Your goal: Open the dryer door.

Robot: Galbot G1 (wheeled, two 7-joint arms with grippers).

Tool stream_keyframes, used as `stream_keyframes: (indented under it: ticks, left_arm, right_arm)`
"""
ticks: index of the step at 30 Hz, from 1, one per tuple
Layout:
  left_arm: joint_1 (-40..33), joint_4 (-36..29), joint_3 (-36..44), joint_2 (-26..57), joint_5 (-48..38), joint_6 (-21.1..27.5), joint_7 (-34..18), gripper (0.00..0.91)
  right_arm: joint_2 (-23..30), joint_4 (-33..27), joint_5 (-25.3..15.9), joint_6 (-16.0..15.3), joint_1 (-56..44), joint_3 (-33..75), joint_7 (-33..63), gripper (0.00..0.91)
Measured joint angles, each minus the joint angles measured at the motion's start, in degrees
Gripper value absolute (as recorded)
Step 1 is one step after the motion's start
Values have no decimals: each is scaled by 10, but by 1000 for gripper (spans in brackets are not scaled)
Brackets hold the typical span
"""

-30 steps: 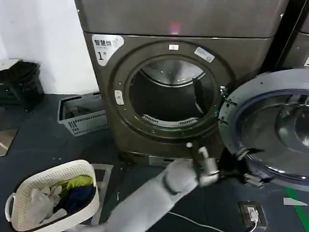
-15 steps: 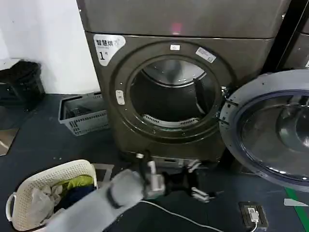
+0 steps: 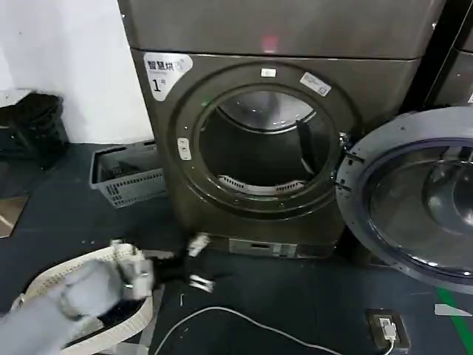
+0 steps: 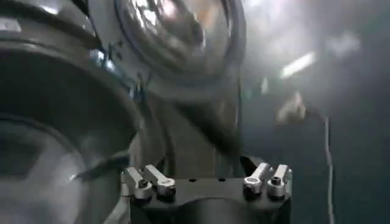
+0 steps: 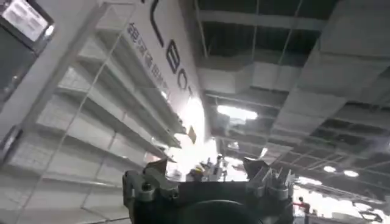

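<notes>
The dryer (image 3: 222, 185) stands ahead in the head view, dark bronze-grey, with a "1" sticker and a pink light. Its drum mouth is uncovered. The dryer door (image 3: 414, 200) hangs swung out to the right, its grey-rimmed inner face and glass bowl turned towards me. My left gripper (image 3: 198, 262) is low over the floor in front of the dryer's left foot, open and empty, well away from the door. In the left wrist view the door (image 4: 177, 36) lies far beyond the left gripper (image 4: 207, 173). My right gripper (image 5: 207, 167) points up at the ceiling, open and empty.
A white laundry basket (image 3: 44, 285) with clothes sits at lower left, partly under my left arm. A grey crate (image 3: 126, 177) stands left of the dryer. A white cable (image 3: 244, 322) and a socket box (image 3: 388, 325) lie on the dark floor. A second machine (image 3: 458, 66) stands at right.
My left arm has swung left and back, from just below the open door across the dryer's front to above the basket. The door has stayed open.
</notes>
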Motion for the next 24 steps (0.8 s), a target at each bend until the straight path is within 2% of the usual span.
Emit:
stream_keyframes:
  ticks: [5,9,11,14,18,21,24]
  left_arm:
    - [9,55,-42,56,160,-140,6,907]
    - [11,100,-78,67,286,-284,17,907]
    - [14,119,-98,68,364,-320,16,907]
    - [18,138,-125,80,495,-352,-16,907]
    - [13,147,-133,103,669,-355,-54,907]
    - [16,149,-127,121,761,-354,-72,907]
    - [22,152,-118,136,817,-354,-76,907]
  right_arm:
    - [-6,-11,-1,3,1,-12,-1,907]
    - [-10,-15,-3,3,5,-19,-1,907]
    - [-10,-15,-4,3,7,-23,-1,907]
    - [-10,-13,-7,2,10,-29,-1,907]
    - [-11,-13,-13,2,13,-35,-1,907]
    - [-12,-14,-11,0,13,-35,4,907]
    - [-17,-17,4,-19,13,-40,10,907]
